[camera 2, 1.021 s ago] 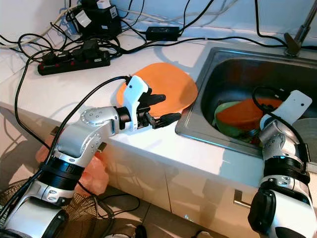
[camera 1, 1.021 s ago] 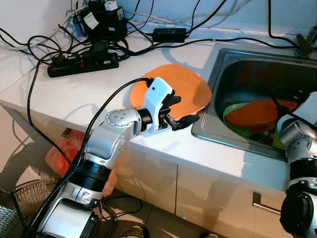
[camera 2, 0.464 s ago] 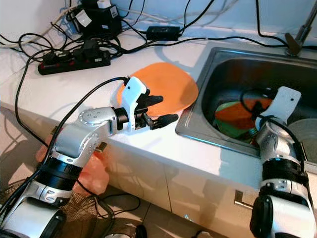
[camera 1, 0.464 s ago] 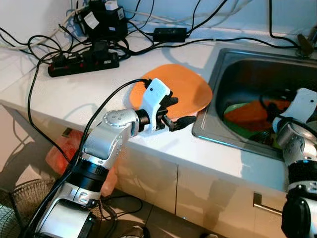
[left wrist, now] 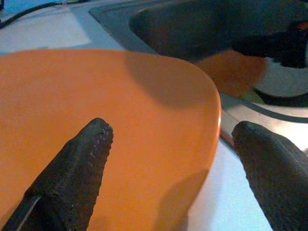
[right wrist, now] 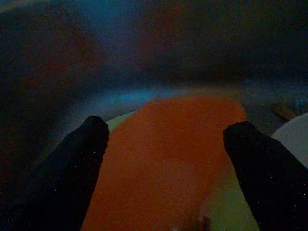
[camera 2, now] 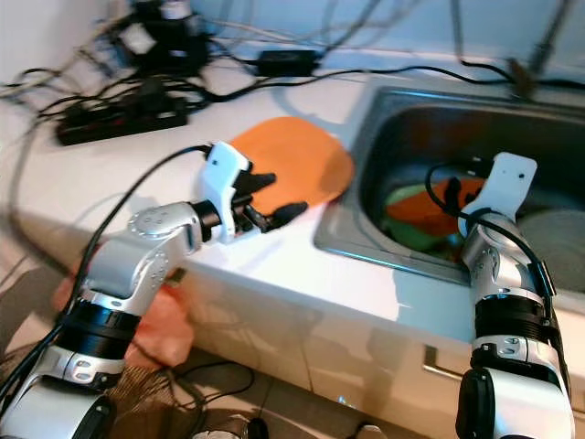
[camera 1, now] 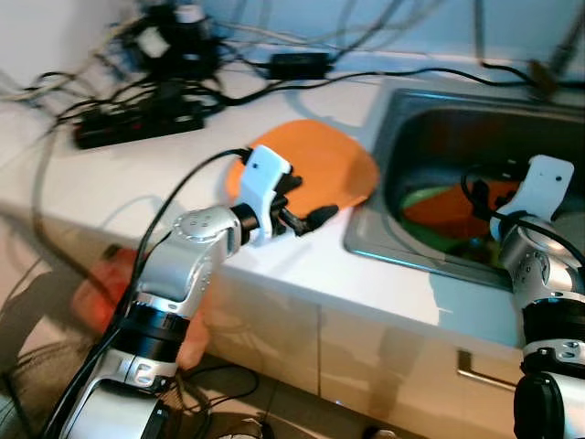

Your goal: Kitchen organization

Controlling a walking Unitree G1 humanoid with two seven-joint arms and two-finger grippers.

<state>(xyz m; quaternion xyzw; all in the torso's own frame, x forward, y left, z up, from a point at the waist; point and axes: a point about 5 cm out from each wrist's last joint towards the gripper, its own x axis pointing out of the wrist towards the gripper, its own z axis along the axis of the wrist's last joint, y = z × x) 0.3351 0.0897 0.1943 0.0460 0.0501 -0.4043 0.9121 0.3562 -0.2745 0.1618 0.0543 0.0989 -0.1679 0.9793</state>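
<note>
While blur softens head views, orange plate (camera 1: 320,169) lies flat on white table (camera 1: 119,178), its 3 o'clock rim touching sink (camera 1: 366,247) lip. Left tool (camera 1: 306,203) sits over plate's 6 o'clock edge, fingers (left wrist: 77,168) spread apart, nothing gripped. Right tool (right wrist: 163,159) is down inside sink, fingers wide, hovering above second orange plate (right wrist: 163,154) resting in green dish (camera 1: 420,197). Power strip (camera 1: 137,123) and cables (camera 1: 274,41) crowd table at 11 o'clock; bare table between.

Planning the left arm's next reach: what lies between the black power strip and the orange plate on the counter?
Bare white countertop separates the black power strip from the flat orange plate in the left eye view; the left hand sits at the plate's near edge.
</note>
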